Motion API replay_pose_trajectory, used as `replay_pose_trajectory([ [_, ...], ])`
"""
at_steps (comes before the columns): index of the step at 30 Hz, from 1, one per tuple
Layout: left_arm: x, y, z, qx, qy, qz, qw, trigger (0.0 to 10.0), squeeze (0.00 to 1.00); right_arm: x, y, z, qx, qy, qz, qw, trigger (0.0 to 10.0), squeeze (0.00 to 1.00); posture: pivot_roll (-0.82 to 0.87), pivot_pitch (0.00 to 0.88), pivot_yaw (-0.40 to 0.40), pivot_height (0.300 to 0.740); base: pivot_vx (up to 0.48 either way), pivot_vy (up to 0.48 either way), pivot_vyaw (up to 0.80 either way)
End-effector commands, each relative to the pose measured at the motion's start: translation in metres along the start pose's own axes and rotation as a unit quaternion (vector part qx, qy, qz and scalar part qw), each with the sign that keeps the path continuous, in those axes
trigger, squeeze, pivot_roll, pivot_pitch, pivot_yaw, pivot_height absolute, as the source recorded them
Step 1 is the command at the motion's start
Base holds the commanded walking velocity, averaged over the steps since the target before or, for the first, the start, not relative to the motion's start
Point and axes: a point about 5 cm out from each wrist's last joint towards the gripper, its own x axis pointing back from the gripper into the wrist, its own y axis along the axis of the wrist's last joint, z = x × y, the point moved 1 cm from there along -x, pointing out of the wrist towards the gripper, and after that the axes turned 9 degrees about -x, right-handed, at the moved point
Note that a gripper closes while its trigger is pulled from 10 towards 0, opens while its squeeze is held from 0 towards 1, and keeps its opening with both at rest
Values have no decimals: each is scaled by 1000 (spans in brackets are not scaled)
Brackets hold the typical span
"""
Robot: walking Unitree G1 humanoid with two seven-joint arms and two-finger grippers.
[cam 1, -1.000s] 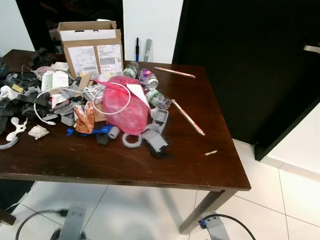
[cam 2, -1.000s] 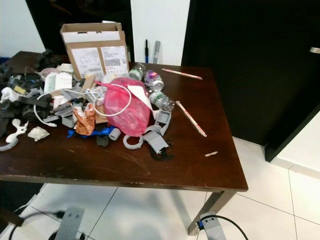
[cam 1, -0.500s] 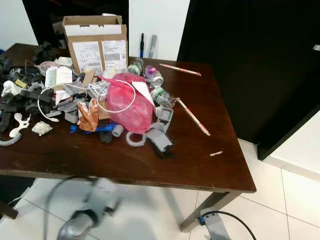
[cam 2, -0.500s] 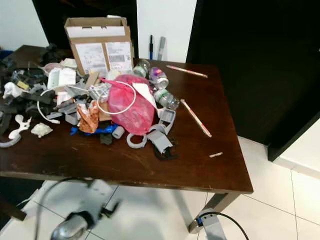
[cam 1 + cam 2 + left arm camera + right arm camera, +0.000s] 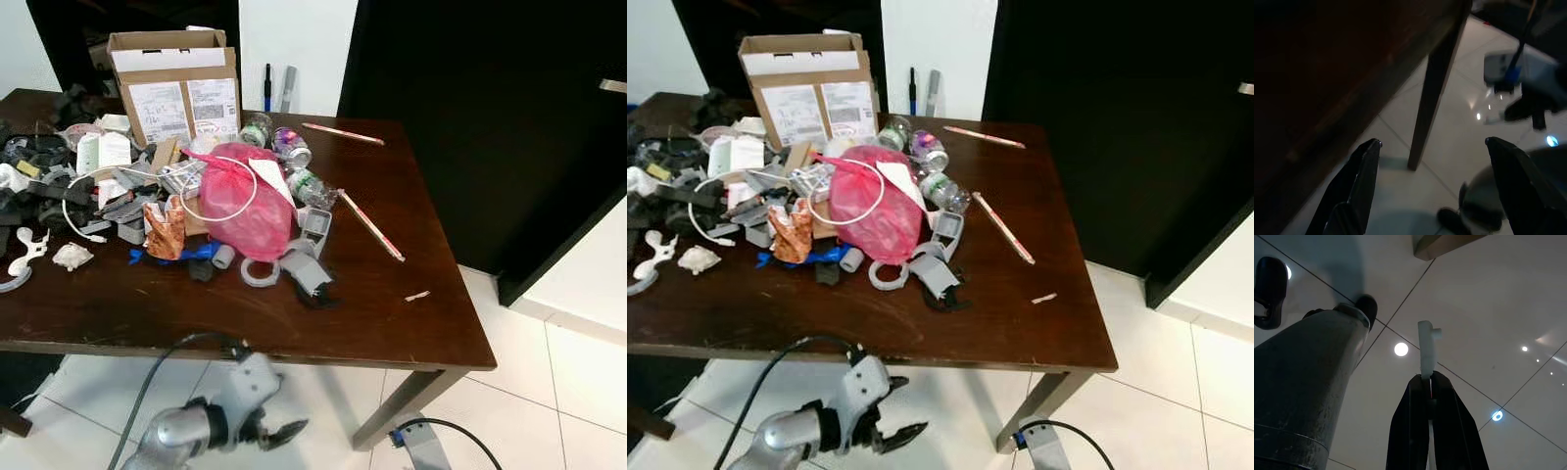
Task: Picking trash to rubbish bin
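Observation:
Trash is heaped on the dark wooden table (image 5: 372, 323): a pink plastic bag (image 5: 243, 201), clear bottles (image 5: 312, 188), a crumpled orange wrapper (image 5: 164, 230), grey plastic parts (image 5: 304, 266) and a white cable (image 5: 220, 186). My left gripper (image 5: 277, 432) is open below the table's front edge, and in the left wrist view its fingers (image 5: 1356, 181) stand wide apart before a table leg (image 5: 1432, 98). My right gripper (image 5: 1426, 378) hangs low over the tiled floor, shut on a small white plastic piece (image 5: 1426, 350).
A cardboard box (image 5: 176, 83) stands at the table's back, with black and white clutter (image 5: 44, 186) to its left. Two striped sticks (image 5: 370, 225) and a small scrap (image 5: 416, 296) lie on the right half. A dark door (image 5: 490, 127) is at the right, above white floor tiles (image 5: 568, 392).
My left arm has swung up and forward from hanging low, and its open gripper now shows under the table's front edge. The camera shifted slightly; the trash has not moved.

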Motion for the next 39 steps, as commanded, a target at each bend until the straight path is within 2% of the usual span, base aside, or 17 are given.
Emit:
replay_pose_trajectory([
  [1,0,30,18,-23,20,-50,998,10000,0,1,-10,-2,-5,-5,13,1000,10000,0,185,78,-70,740,0,0,0],
  [2,0,30,18,-23,20,-50,998,10000,0,1,-10,-2,-5,-5,13,1000,10000,0,185,78,-70,740,0,0,0],
  [4,-3,58,35,-38,56,-94,993,10000,0,1,-11,-1,-4,-4,14,1000,10000,0,187,77,-70,740,0,0,0],
  [6,-4,69,42,-42,77,-114,990,10000,43,1,-11,-1,-3,-3,14,1000,10000,0,188,78,-70,740,0,0,0],
  [7,-4,81,52,-46,108,-131,984,10000,1000,1,-11,0,-3,-3,14,1000,10000,0,189,77,-71,740,0,0,0],
  [14,-5,100,82,-66,209,-136,966,10000,1000,0,-10,0,0,-2,14,1000,10000,0,191,78,-77,740,0,0,0],
  [18,-4,91,98,-66,274,-86,956,10000,1000,0,-11,1,2,-1,14,1000,10000,0,191,82,-79,740,0,0,0],
  [22,1,79,116,-60,360,-14,931,10000,1000,0,-12,2,4,0,16,1000,10000,0,187,89,-75,740,0,0,0],
  [25,4,75,121,-53,388,3,920,10000,1000,0,-13,2,4,0,17,1000,10000,0,185,90,-75,740,0,0,0],
  [27,4,75,121,-53,388,3,920,10000,1000,0,-13,2,4,0,17,1000,10000,0,185,90,-75,740,0,0,0],
  [28,5,71,124,-50,400,15,915,10000,55,0,-14,2,5,1,18,1000,10000,0,182,90,-76,740,0,0,0],
  [29,5,71,124,-50,400,15,915,10000,55,0,-14,2,5,1,18,1000,10000,0,182,90,-76,740,0,0,0],
  [30,7,68,127,-45,417,25,907,10000,0,1,-14,2,5,1,19,1000,10000,0,179,92,-75,740,0,0,0],
  [33,9,62,131,-49,436,47,897,10000,0,1,-16,2,7,1,21,1000,10000,0,174,93,-75,740,0,0,0],
  [37,14,61,134,-82,452,77,885,10000,0,1,-18,2,8,1,22,1000,10000,0,173,90,-73,740,0,0,0],
  [38,19,61,137,-105,469,96,872,10000,0,1,-18,2,9,1,23,1000,10000,0,173,90,-72,740,0,0,0],
  [39,19,61,137,-105,469,96,872,10000,0,1,-18,2,9,1,23,1000,10000,0,173,90,-72,740,0,0,0],
])
